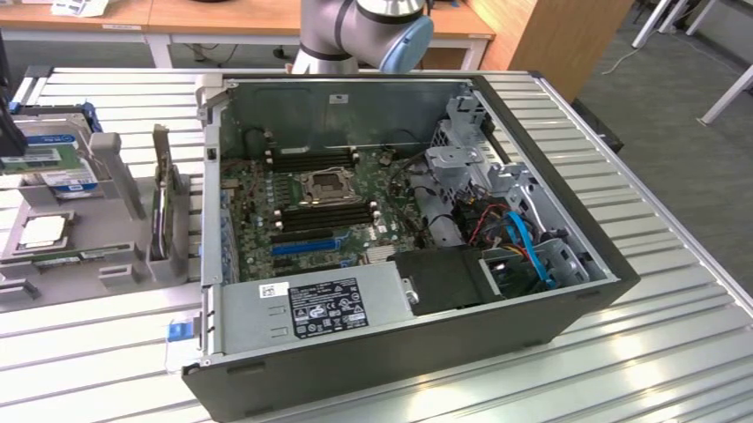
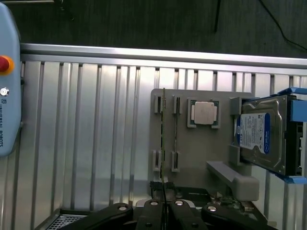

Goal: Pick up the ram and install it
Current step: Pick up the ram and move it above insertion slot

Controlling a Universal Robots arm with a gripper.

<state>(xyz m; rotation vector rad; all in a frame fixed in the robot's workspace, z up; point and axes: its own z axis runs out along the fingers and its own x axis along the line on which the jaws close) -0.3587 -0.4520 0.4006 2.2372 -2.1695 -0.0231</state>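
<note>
From my console I see a ribbed aluminium table (image 1: pixel 659 352) carrying an open computer case (image 1: pixel 471 344). A grey parts holder (image 2: pixel 201 148) lies just beside the case, on the exterior view's left. Wooden desks (image 1: pixel 235 18) stand beyond the table, a grey carpeted floor (image 1: pixel 659 88) runs past its edge, and the arm (image 1: pixel 365 26) rises behind the case. A pale blue teach pendant (image 2: pixel 7 96) with a red button rests on the table, well apart from the holder. On the holder I make out a square silver processor (image 2: pixel 204 113) in the middle. On the side of the processor away from the pendant, a hard drive (image 2: pixel 259 132) with a blue label stands in a blue bracket. The pincer (image 2: pixel 164 191) hangs over the holder's near edge with its fingers pressed together on the ram (image 2: pixel 163 134), which runs straight out from between the tips. The ram crosses above the holder's slot clips on the pendant side of the processor. It lies just beside a second stick (image 2: pixel 176 134), which sits upright in its own clips. I see the ram edge-on, so it shows as a long, very thin dark green line with a few pale flecks. I cannot make out its chips. Its far end reaches just past the holder's far edge.
</note>
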